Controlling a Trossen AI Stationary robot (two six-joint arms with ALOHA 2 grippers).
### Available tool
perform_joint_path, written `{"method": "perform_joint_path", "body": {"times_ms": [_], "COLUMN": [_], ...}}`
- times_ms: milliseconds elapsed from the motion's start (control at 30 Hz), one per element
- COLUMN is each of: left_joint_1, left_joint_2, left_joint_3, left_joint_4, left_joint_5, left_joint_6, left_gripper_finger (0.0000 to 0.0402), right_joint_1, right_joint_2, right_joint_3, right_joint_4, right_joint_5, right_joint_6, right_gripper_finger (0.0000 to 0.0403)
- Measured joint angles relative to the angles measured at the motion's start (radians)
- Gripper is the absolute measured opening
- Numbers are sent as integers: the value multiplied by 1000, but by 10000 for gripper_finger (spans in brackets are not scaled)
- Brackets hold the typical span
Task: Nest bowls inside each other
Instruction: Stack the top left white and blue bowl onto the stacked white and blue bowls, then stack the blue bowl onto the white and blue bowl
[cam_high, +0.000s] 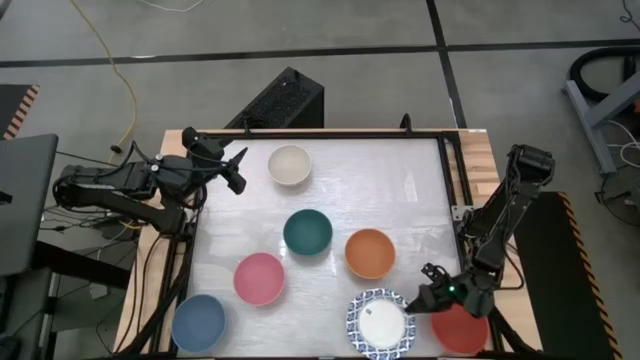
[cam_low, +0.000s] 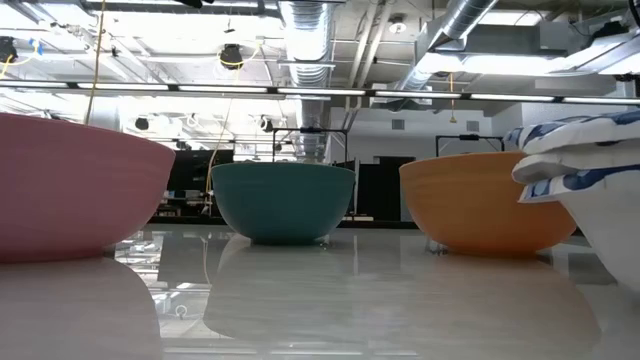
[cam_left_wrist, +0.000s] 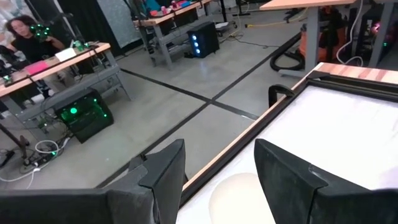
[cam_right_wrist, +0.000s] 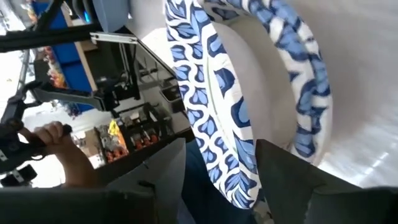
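The right gripper (cam_high: 428, 299) is standing with its jaws parted around the rim of the blue-patterned bowls (cam_high: 380, 322), already nested at the near right, probably letting them go; the left gripper (cam_high: 236, 168) is waiting, released, beside the cream bowl (cam_high: 289, 165) at the far left.

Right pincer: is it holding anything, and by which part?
Nothing is held. The right pincer stands open astride the rim of the stacked white bowls with blue-patterned rims, fingers apart and not clamping it.
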Motion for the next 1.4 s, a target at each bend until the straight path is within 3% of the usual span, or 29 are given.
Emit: {"method": "perform_joint_path", "body": {"times_ms": [233, 633, 800, 1000, 1167, 1267, 1400], "left_joint_1": [0, 0, 0, 24, 74, 111, 141], "left_joint_2": [0, 0, 0, 0, 0, 0, 0], "left_joint_3": [0, 0, 0, 0, 0, 0, 0], "left_joint_4": [0, -1, -2, -3, -44, -107, -247], "left_joint_5": [0, 3, 74, 225, 378, 519, 806], "left_joint_6": [0, 18, 18, -28, -123, -200, -246], "left_gripper_finger": [183, 183, 183, 183, 183, 183, 183], "right_joint_1": [-35, -108, -172, -278, -388, -458, -539], "right_joint_2": [-59, -206, -273, -369, -451, -494, -539], "right_joint_3": [9, 9, 9, 9, 9, 9, 9], "right_joint_4": [-46, -310, -407, -424, -392, -334, -248], "right_joint_5": [1, -11, -45, -46, -47, -49, -98], "right_joint_6": [-8, 22, -30, -217, -495, -682, -911], "right_gripper_finger": [215, 215, 215, 215, 215, 215, 215]}}
